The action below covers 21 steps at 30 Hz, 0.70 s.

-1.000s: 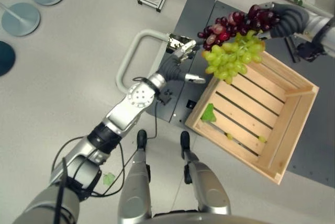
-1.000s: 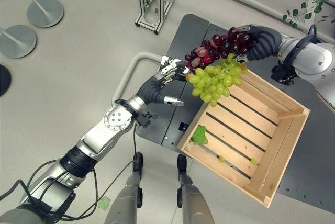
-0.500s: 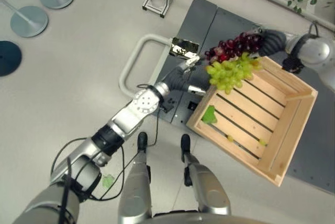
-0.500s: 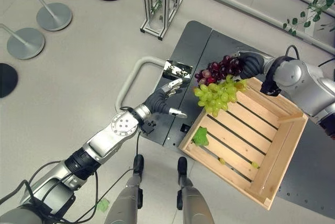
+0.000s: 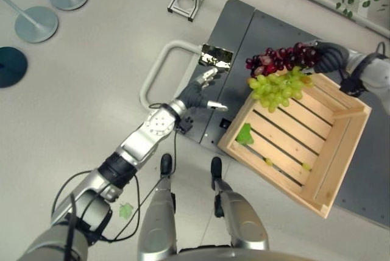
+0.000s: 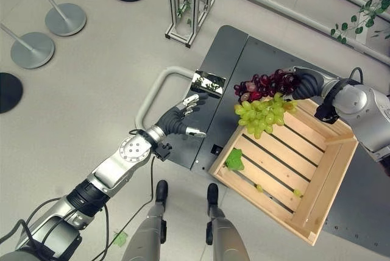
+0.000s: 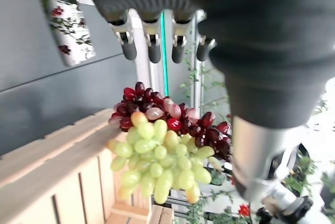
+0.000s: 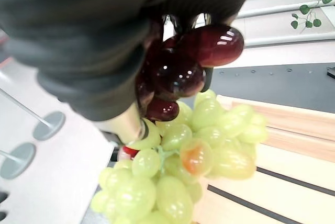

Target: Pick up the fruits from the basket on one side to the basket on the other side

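Grapes, red (image 6: 266,83) and green (image 6: 262,112), hang together over the wooden crate's (image 6: 317,172) 11 o'clock corner. The right hand (image 6: 304,84) has its fingers curled round them. The left hand (image 6: 177,121), fingers straight, waits at their 9 o'clock.

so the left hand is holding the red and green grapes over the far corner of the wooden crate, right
Not quite: the right hand holds them, fingers curled round the red grapes with the green grapes hanging below, as the right wrist view shows. The left hand is open, apart from them. They do hang over the wooden crate's far corner.
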Motion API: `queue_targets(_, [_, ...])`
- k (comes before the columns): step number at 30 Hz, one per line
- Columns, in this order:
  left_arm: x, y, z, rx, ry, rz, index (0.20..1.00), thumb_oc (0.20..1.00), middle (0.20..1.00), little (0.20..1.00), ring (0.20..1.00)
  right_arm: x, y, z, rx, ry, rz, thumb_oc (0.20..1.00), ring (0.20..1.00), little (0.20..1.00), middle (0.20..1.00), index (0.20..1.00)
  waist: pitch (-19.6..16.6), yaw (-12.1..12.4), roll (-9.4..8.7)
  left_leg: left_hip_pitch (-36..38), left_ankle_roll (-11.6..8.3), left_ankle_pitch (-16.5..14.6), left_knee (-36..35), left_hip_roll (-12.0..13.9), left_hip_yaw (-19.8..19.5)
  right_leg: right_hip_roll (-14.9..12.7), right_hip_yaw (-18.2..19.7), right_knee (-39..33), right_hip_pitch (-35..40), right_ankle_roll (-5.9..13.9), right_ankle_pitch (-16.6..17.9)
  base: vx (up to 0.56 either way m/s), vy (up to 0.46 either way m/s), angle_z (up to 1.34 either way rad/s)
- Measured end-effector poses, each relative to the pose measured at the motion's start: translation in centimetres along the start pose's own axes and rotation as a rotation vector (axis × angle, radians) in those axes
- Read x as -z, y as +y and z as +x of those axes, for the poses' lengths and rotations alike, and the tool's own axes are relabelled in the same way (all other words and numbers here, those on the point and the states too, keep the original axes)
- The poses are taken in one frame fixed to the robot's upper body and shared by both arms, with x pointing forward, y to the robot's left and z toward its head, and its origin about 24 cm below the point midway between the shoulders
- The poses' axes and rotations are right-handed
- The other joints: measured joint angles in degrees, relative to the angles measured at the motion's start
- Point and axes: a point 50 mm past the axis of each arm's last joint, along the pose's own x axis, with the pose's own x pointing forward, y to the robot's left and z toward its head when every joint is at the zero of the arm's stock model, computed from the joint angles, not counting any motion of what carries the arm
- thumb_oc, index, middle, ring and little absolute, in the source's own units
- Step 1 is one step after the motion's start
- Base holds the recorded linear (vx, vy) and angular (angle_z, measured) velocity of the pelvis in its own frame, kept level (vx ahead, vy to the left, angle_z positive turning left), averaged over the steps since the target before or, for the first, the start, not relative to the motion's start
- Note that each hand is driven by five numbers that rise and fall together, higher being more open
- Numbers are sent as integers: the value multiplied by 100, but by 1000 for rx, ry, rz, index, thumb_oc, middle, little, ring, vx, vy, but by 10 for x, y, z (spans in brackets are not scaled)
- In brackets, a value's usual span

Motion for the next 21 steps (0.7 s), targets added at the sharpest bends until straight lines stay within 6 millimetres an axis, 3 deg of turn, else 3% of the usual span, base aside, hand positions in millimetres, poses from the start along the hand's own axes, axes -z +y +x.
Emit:
queue_targets(9, [-11, -3, 9, 26, -37, 16, 1000, 1000, 1000, 1000, 1000, 13, -20, -21, 90, 38, 8, 200, 200, 200, 200, 200, -43, -206, 77, 115, 2, -11, 6, 9, 157, -2, 180, 74, -8, 3, -1, -11, 12, -10])
queue_targets(11, [-16, -6, 13, 45, -52, 25, 1000, 1000, 1000, 1000, 1000, 15, -21, -23, 91, 55, -15, 200, 200, 200, 200, 200, -74, -360, 114, 166, 2, -12, 6, 17, 248, 0, 252, 115, -22, 9, 3, -14, 17, -19])
queue_targets(18, [-27, -28, 30, 115, -92, 4, 1000, 1000, 1000, 1000, 1000, 30, -14, -27, 62, 128, -54, 200, 200, 200, 200, 200, -486, -571, 449, 179, -4, -104, 2, 15, 466, -41, 449, 170, -231, 60, 21, -23, 31, -27])
queue_targets(21, [-27, -32, 33, 119, -93, -11, 1000, 1000, 1000, 1000, 1000, 31, -13, -27, 57, 130, -54, 200, 200, 200, 200, 200, -601, -792, 561, 210, 14, -191, 38, 24, 620, -31, 622, 171, -328, 57, 73, -35, 28, -38])
